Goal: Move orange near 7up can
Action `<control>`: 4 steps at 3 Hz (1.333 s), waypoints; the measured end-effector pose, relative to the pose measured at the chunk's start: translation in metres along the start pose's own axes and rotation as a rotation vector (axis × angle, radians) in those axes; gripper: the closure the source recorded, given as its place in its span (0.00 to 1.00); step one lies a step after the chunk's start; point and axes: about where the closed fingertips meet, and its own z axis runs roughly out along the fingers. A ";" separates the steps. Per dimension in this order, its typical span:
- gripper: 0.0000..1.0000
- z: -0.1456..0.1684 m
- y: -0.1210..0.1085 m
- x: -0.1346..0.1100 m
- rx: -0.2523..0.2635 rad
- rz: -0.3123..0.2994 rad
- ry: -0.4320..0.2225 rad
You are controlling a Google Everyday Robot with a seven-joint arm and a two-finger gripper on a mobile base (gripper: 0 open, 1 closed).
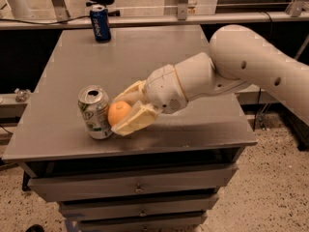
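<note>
The orange (118,112) is a small round fruit held between the cream fingers (133,123) of my gripper (124,108), low over the grey table top (145,66). The gripper is shut on it, reaching in from the right on the white arm (231,64). The 7up can (95,112), silver-white with green markings, stands upright near the table's front left. The orange sits right beside the can's right side, about touching it.
A dark blue soda can (100,23) stands at the table's far left edge. The table is a cabinet with drawers (137,187) below. A railing and dark equipment lie behind it. Speckled floor shows to the right.
</note>
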 end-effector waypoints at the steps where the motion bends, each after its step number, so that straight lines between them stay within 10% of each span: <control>1: 1.00 0.011 -0.019 0.010 0.019 0.024 0.022; 4: 1.00 0.028 -0.026 0.022 -0.002 0.077 0.024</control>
